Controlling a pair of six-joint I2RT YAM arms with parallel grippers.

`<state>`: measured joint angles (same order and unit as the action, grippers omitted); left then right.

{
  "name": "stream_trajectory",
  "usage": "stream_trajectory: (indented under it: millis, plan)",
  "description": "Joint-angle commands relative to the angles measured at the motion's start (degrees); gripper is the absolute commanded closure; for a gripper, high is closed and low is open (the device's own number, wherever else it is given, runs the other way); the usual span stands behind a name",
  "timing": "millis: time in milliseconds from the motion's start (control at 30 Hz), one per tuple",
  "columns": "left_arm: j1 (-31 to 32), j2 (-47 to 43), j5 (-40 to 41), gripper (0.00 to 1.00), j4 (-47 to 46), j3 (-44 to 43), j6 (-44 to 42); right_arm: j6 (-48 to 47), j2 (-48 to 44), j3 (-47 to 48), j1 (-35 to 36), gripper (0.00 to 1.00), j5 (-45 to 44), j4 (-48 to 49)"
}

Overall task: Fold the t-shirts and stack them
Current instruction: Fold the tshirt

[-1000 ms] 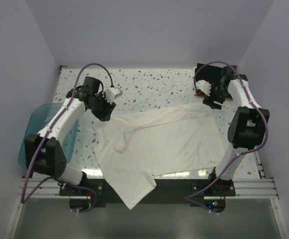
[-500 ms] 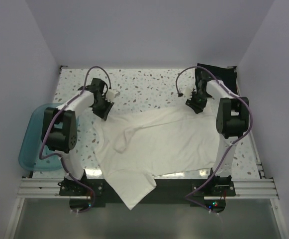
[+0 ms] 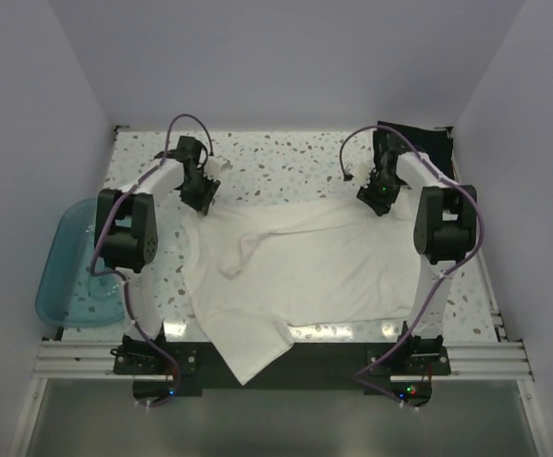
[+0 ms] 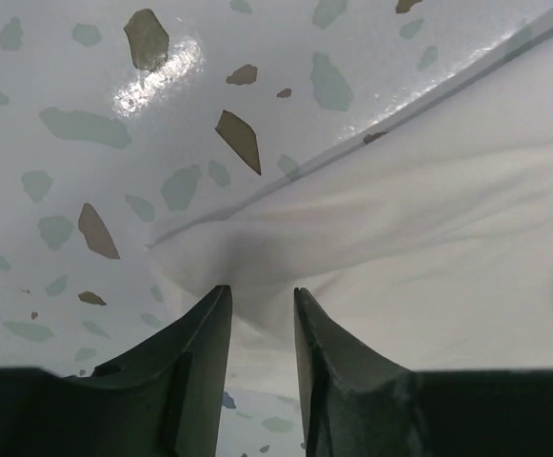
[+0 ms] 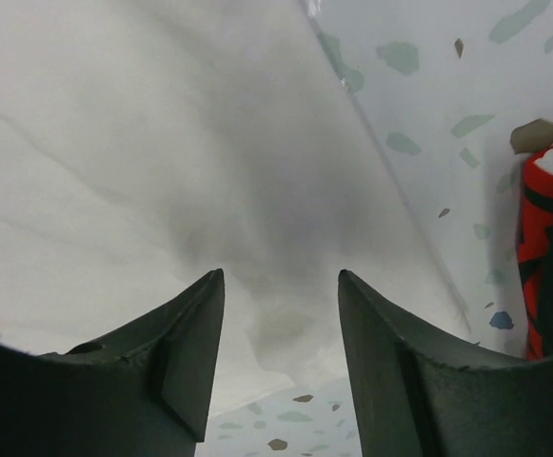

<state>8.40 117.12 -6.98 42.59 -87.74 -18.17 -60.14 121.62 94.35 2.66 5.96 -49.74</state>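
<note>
Grippers on both arms sit at the far edge of the white t-shirt point(image 3: 295, 267), which lies spread across the middle of the speckled table point(image 3: 286, 162), with one near part draping over the table's near edge onto the dark base rail. The left gripper point(image 3: 203, 198) is at the shirt's far left corner, and the right gripper point(image 3: 376, 202) is at its far right corner. A long crease curls across the left half of the shirt. From the left wrist, the left gripper point(image 4: 262, 309) has its dark fingers point(image 4: 200, 352) drawn close together with only a narrow gap, open above the shirt corner point(image 4: 400, 219). Creases run across the shirt corner, and bare table point(image 4: 86, 124) shows to the left. From the right wrist, the right gripper point(image 5: 281, 286) has its fingers point(image 5: 186, 333) set somewhat wider. A thick, shadowed fold of the white cloth point(image 5: 114, 143) fills the space between them, but it is open over the shirt. A red-and-black cloth point(image 5: 547, 238) lies just to the right of that fold on the table point(image 5: 428, 95). A black cloth point(image 3: 419, 133) sits in the far right corner, and a translucent blue tub point(image 3: 67, 276) rests off the table's left side.
</note>
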Motion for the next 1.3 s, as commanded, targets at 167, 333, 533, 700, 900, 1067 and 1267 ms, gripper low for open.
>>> stream_trajectory:
  millis: [167,333,533,700,900,1067,1267]
  plan:
    - [-5.1,-15.2,-18.3,0.59,5.5,4.9,5.2,3.9,-14.8,3.8,10.0,0.37,20.1,-1.2]
    - [-5.7,-19.4,-26.7,0.60,5.9,12.8,9.8,5.8,-15.8,1.5,21.0,0.37,26.1,5.2]
    - [-5.9,-23.9,-30.3,0.56,4.8,21.8,9.2,8.0,-12.1,0.4,30.4,0.36,32.4,14.8]
    - [-11.5,-24.2,-37.0,0.56,5.7,20.4,7.5,6.1,-5.8,1.5,35.7,0.31,35.3,18.4]
    - [-12.8,-29.0,-39.3,0.48,6.5,20.6,-4.6,2.1,-0.1,4.5,38.8,0.27,34.7,17.0]
    - [-9.9,-38.1,-37.3,0.40,4.8,28.1,-16.3,-2.7,3.9,7.9,39.1,0.32,35.7,9.7]
    - [-1.7,-52.2,-30.7,0.38,-3.8,41.2,-28.2,-3.3,4.2,8.4,39.1,0.71,35.5,6.2]
